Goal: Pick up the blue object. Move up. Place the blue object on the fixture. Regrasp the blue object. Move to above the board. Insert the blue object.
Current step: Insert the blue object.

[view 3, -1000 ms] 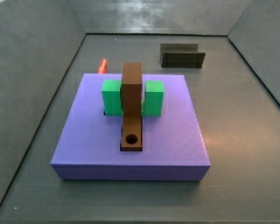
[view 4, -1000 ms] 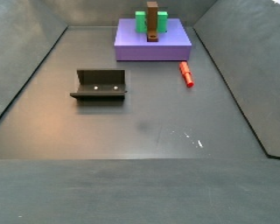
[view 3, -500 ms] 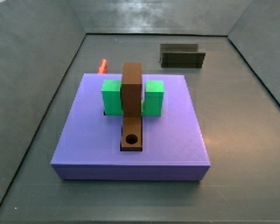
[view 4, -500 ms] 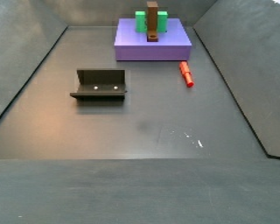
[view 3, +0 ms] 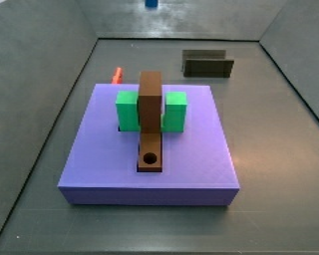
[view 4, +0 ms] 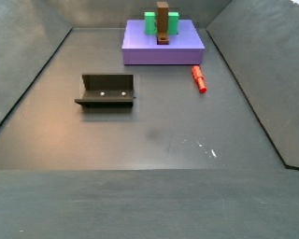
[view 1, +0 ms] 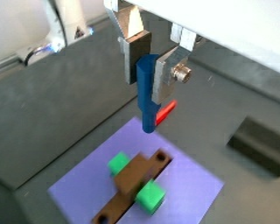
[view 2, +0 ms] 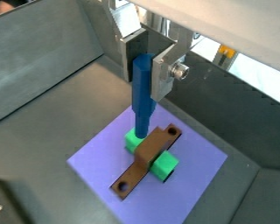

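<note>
While the gripper (view 1: 152, 63) hangs high over the board (view 1: 84, 189) in a wrist view, its jaws are clamped on the top end of the blue peg (view 1: 147, 92), which hangs near vertical with its tip free in air. Below sit the brown strip (view 1: 136, 180), the green blocks (view 1: 150, 198), the red peg (view 1: 164, 112) on the floor beyond the board's edge, and the fixture (view 1: 266, 143) off to one side.

Wrist view from the opposite side: same grip (view 2: 154, 63); blue peg (view 2: 143, 92) lines up over the green block end (view 2: 134, 140) of the brown strip (view 2: 143, 163), not over the round hole (view 2: 122, 185) at the far end of the strip. Judgement: step is move-above-board. Translate along the strip until the tip is over the hole, keep the peg plumb, then descend slowly; peg looks about hole-wide, so little slack.

Side view: only a blue sliver (view 3: 152, 4) shows at the top edge, well above the board (view 3: 189, 169); gripper body is out of frame. Earlier frame of this view has no blue there, so the peg has just come into view. Strip, blocks, red peg (view 3: 117, 74), fixture (view 3: 207, 64) unchanged.

Opposite side view: no gripper, no blue peg. Fixture (view 4: 106, 91), red peg (view 4: 200, 78), board (view 4: 146, 51) same as earlier.
</note>
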Motion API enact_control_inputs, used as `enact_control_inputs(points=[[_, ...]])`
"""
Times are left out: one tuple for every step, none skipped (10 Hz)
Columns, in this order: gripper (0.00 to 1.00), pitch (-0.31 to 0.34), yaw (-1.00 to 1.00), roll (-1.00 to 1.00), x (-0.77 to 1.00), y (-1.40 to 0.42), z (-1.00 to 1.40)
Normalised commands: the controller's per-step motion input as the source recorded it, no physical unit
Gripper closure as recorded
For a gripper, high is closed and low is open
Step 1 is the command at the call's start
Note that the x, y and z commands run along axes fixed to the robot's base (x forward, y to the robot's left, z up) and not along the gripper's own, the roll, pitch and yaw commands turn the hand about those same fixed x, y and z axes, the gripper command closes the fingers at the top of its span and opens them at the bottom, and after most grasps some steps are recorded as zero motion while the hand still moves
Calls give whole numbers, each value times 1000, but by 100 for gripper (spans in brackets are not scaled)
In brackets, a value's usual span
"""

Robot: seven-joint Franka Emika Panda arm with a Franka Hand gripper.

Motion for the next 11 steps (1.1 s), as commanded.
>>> enact_control_inputs(points=[[100,-61,89,-353,0,-500,-291],[100,-61,100,-343,0,-531,-306],[100,-64,106,-309,0,-569,-374],[100,-86,123,-210,23,-629,-526],[100,-176,71,-10,86,-569,-751],[100,-147,69,29,123,-480,-809],[100,-116,40,173,46,-309,-757],[100,-96,0,251,0,-229,-720],[100,-60,0,336,0,-186,-640],[100,-29,6,231,0,-177,-434],[100,-26,26,16,0,-123,-280]])
